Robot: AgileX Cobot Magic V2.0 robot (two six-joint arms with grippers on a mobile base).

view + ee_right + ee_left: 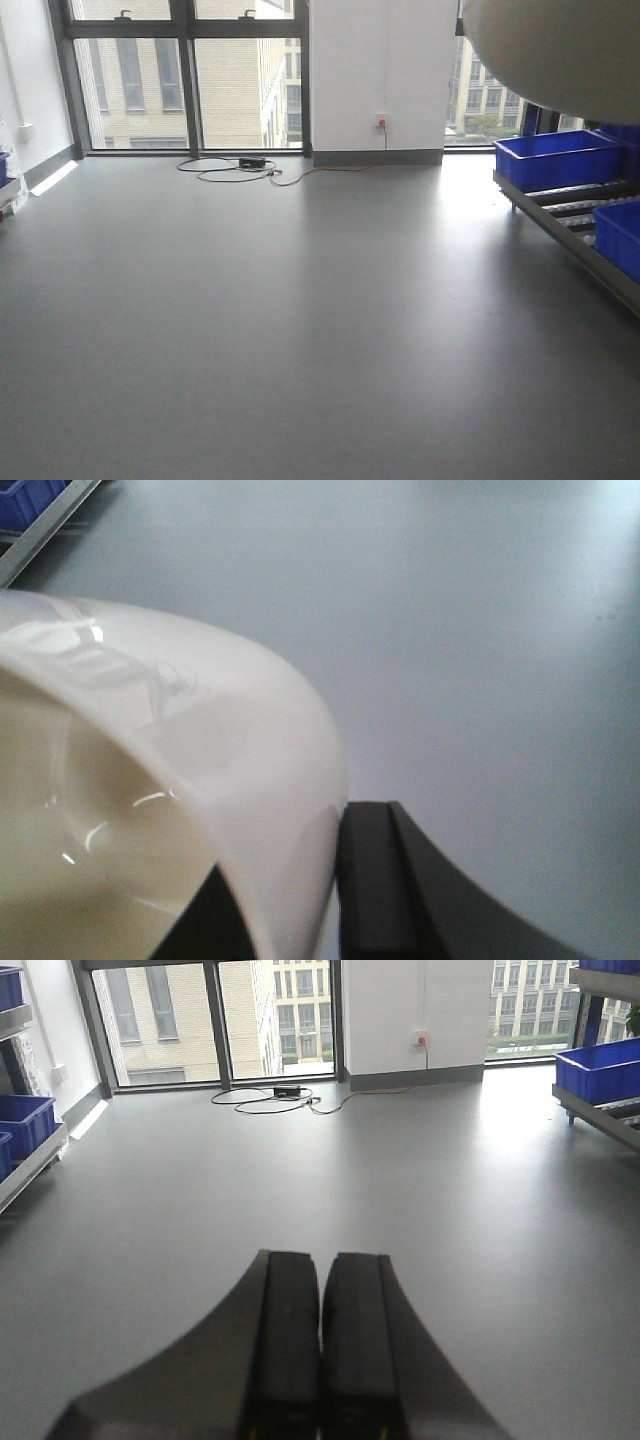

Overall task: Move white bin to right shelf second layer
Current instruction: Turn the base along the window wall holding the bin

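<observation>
Holding white bin [230,730] by its wall, right pincer [285,905]; left pincer [320,1360] closed, empty; blue crates [558,158] seemingly crowd rack [556,232].

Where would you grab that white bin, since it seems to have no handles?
By the thin wall at its rim, coming in over the open mouth: one finger inside, one outside. The bin is smooth, rounded and without handles, and probably too wide to span, so the rim is the likeliest part to pinch. The right gripper holds it that way.
</observation>
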